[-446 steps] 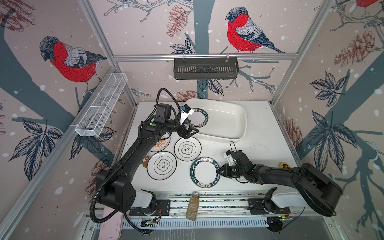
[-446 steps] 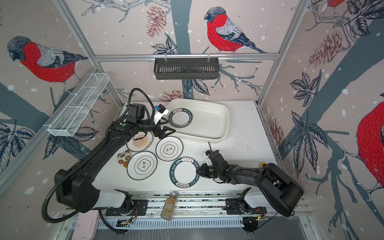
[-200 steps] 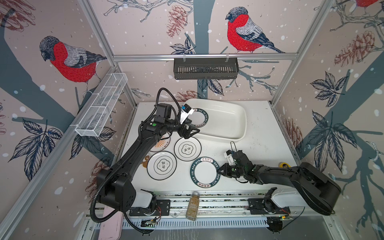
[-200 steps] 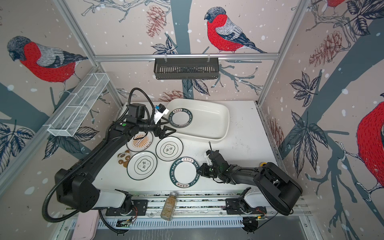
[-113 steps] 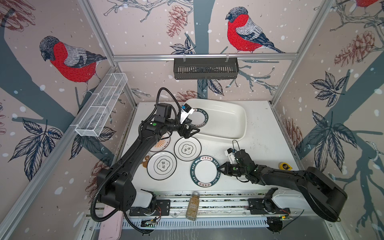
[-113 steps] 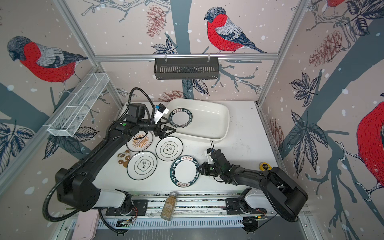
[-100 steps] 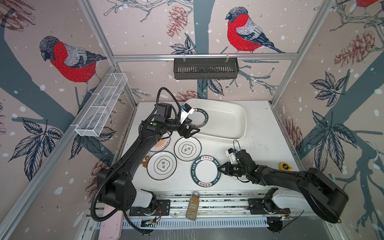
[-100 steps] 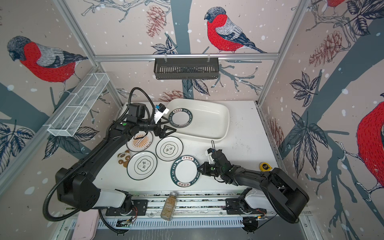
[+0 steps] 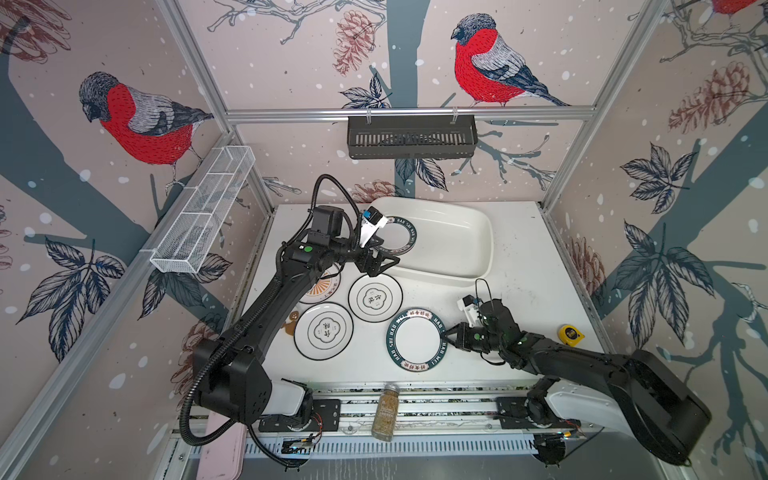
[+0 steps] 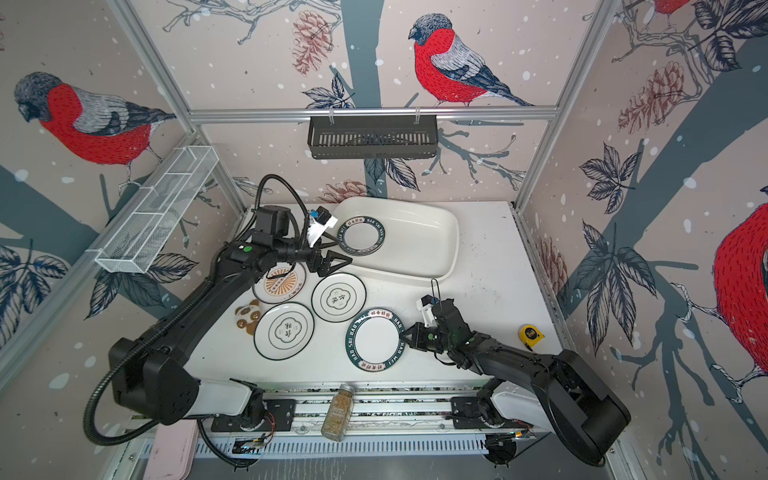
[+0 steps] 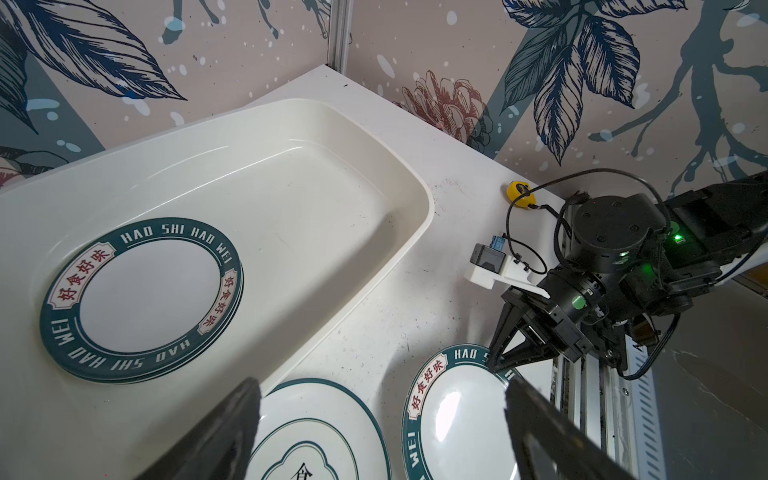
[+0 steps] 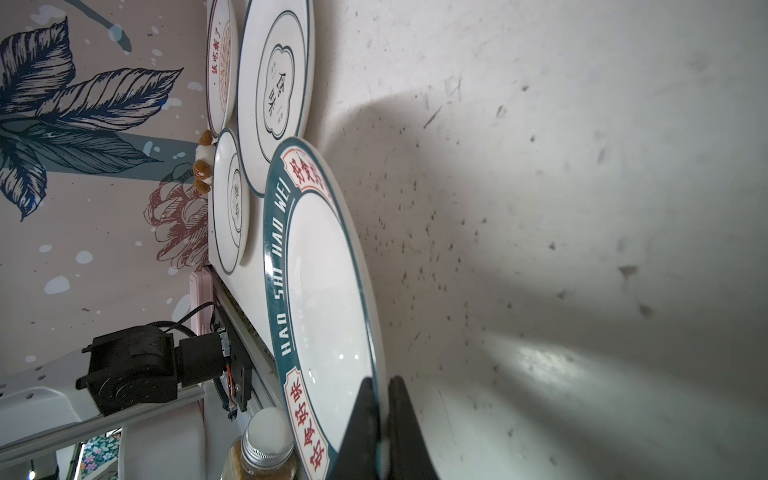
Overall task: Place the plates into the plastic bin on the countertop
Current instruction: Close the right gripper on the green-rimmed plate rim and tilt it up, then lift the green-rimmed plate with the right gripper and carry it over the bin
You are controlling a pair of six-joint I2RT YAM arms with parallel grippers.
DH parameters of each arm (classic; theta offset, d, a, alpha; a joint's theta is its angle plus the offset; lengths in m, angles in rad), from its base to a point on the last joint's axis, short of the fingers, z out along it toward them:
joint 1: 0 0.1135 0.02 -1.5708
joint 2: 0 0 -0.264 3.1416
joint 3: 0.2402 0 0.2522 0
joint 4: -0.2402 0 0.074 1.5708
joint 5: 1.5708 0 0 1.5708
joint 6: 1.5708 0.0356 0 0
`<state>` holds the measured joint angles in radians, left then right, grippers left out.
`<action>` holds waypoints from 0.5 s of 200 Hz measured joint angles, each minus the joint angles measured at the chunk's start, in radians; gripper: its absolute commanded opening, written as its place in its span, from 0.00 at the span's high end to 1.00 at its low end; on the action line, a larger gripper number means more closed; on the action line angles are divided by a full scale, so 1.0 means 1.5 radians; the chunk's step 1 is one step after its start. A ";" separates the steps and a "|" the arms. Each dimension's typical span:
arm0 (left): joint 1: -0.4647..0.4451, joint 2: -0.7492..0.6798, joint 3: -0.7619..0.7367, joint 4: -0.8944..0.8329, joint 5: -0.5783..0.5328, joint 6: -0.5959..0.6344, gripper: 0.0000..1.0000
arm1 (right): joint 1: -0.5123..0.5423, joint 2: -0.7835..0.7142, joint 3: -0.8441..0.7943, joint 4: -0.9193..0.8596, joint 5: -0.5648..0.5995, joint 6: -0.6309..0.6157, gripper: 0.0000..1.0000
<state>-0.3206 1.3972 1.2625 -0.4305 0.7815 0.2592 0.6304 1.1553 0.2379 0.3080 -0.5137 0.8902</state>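
The green-lettered plate (image 9: pixel 417 345) lies near the tabletop's (image 9: pixel 519 257) front edge, its rim pinched thinly between the closed right fingers (image 12: pixel 405 428). So shallow a grip could slip and drop it short of the plastic bin (image 9: pixel 484 232). The left fingers (image 11: pixel 224 432) hang spread and empty.

In both top views we look steeply down from high above the front edge, side by side, so both take in the whole countertop (image 9: pixel 519 257). From the left wrist we sit close by the bin (image 11: pixel 311 187), facing the far right corner. From the right wrist we lie rolled sideways, very low, facing the left edge along the green-rimmed plate (image 12: pixel 324 291), which the left wrist view also catches.
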 measured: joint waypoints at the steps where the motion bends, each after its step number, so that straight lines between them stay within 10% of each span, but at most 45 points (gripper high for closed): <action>1: 0.000 0.000 0.000 0.000 0.000 0.000 0.09 | 0.000 -0.001 0.000 0.000 -0.001 0.000 0.99; 100: 0.000 0.001 0.000 0.000 0.000 0.000 0.09 | -0.016 -0.034 0.016 -0.051 -0.028 -0.022 0.99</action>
<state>-0.3206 1.3979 1.2625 -0.4305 0.7815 0.2592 0.6064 1.1038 0.2619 0.2310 -0.5564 0.8566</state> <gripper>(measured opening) 0.912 0.082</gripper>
